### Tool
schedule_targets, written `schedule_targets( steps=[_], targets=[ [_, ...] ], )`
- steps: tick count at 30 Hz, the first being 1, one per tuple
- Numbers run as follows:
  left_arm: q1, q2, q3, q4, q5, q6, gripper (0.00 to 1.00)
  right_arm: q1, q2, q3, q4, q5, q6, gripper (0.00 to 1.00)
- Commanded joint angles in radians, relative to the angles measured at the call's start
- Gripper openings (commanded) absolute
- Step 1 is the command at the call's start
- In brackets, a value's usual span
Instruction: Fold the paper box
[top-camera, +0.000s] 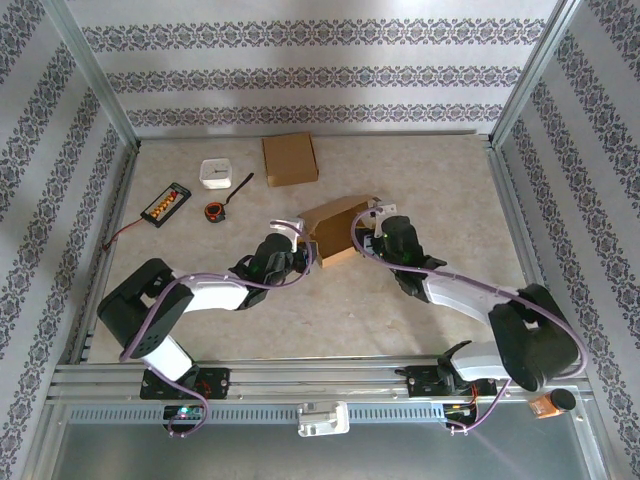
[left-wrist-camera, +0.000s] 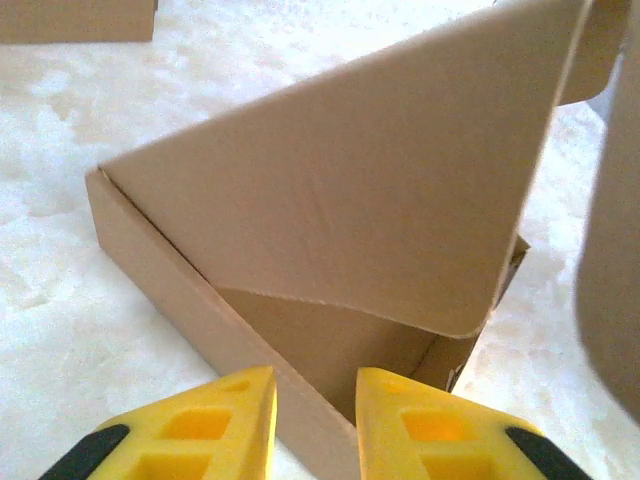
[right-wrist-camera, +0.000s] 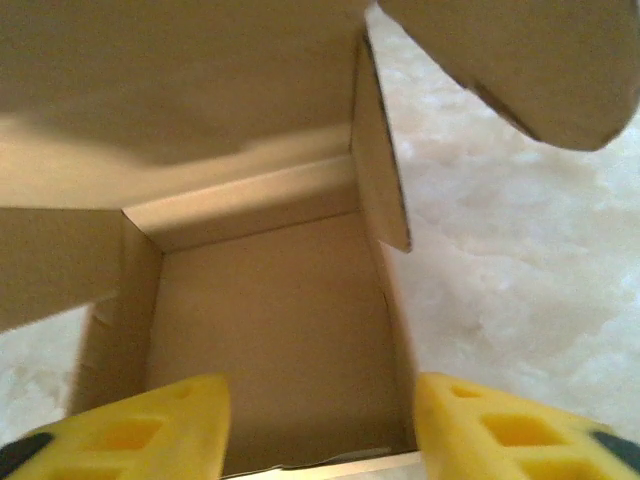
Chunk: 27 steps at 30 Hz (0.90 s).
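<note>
The paper box (top-camera: 338, 228) sits near the middle of the table (top-camera: 450, 180), half assembled. Its lid flap (left-wrist-camera: 340, 190) is raised and tilted over the open tray. The left gripper (top-camera: 292, 243) is at the box's left side. In its wrist view its yellow fingers (left-wrist-camera: 235, 425) stand a little apart with the rim of a side wall running between them; whether they touch it I cannot tell. The right gripper (top-camera: 376, 226) is at the box's right side, its fingers (right-wrist-camera: 500, 430) spread wide before the open interior and holding nothing. Toward the far edge lies a closed cardboard box (top-camera: 290, 158). Left of it are a white square case (top-camera: 216, 173) and a small orange-and-black round item (top-camera: 217, 210). A black tray with orange cells (top-camera: 166, 203) lies nearer the left edge.
</note>
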Motion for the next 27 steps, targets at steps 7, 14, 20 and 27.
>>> schedule_targets(
  steps=[7,14,20,27],
  targets=[
    [-0.029,-0.177,-0.03,-0.105,0.008,-0.05,0.29,0.002,-0.238,-0.05,-0.097,-0.103,0.008,0.74],
    [-0.034,-0.356,-0.059,-0.189,-0.069,-0.246,0.32,-0.027,-0.458,-0.03,-0.211,-0.16,0.019,0.95],
    [-0.031,-0.415,0.018,-0.381,-0.148,-0.506,0.38,-0.237,-0.398,0.198,-0.424,-0.363,0.176,0.98],
    [0.007,-0.416,-0.002,-0.31,-0.153,-0.749,0.44,-0.384,-0.078,0.54,-0.637,-0.65,0.2,0.97]
  ],
)
